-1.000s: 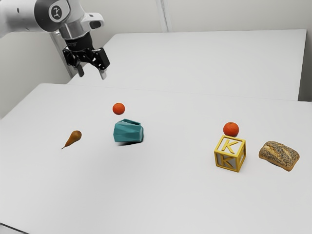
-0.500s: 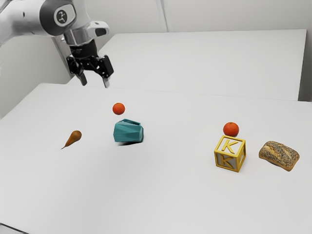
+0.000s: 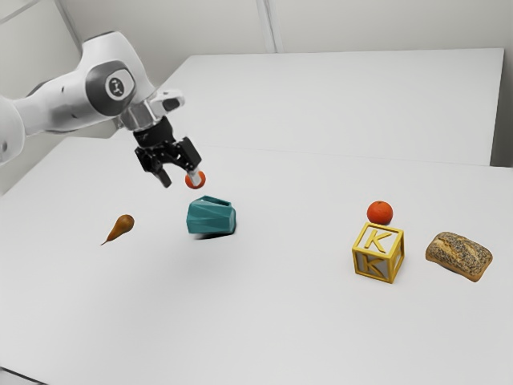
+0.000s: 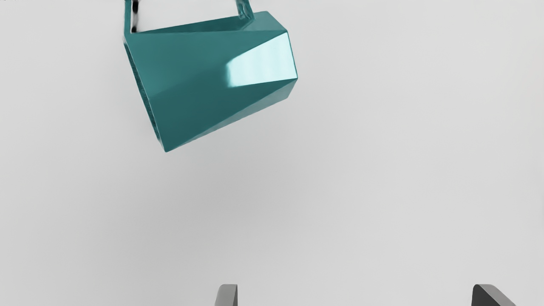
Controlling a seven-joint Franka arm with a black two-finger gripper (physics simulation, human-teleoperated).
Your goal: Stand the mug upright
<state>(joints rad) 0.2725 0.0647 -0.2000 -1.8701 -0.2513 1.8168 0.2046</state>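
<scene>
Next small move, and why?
I'd probably shift the gripper toward the mug before lowering: the mug lies on its side, the fingers stand open, and the wrist view shows it beyond the fingertips, not between them.

On the tabletop (image 3: 280, 321), the pear (image 3: 122, 226) lies toward the exterior view's left. The mug (image 3: 210, 218) is on its side, nearer the exterior view's right than the pear, with one orange (image 3: 203, 178) behind it. Well apart, toward the exterior view's right, sits the block (image 3: 378, 253), a second orange (image 3: 380, 212) just behind; whether they touch is hard to tell. Beyond the block, rightmost, lies the bread (image 3: 458, 255).
</scene>
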